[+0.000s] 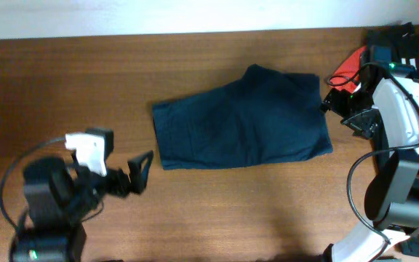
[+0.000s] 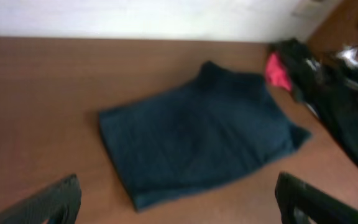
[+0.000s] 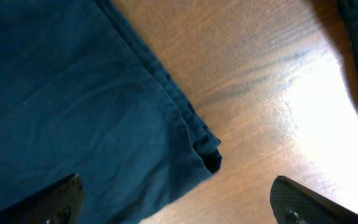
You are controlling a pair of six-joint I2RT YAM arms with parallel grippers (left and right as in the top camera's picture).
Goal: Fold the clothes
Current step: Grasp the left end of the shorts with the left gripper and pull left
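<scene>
A dark blue garment (image 1: 242, 120) lies folded flat on the brown table's middle; it also shows in the left wrist view (image 2: 197, 134) and in the right wrist view (image 3: 73, 106). My left gripper (image 1: 142, 173) is open and empty, just left of the garment's front left corner. My right gripper (image 1: 340, 105) is open and empty, above the garment's right edge; its fingers frame the cloth's corner (image 3: 207, 152).
A pile of clothes with a red piece (image 1: 348, 65) and black pieces (image 1: 406, 44) sits at the back right, also seen in the left wrist view (image 2: 278, 70). A white wall runs along the table's far edge (image 1: 158, 35).
</scene>
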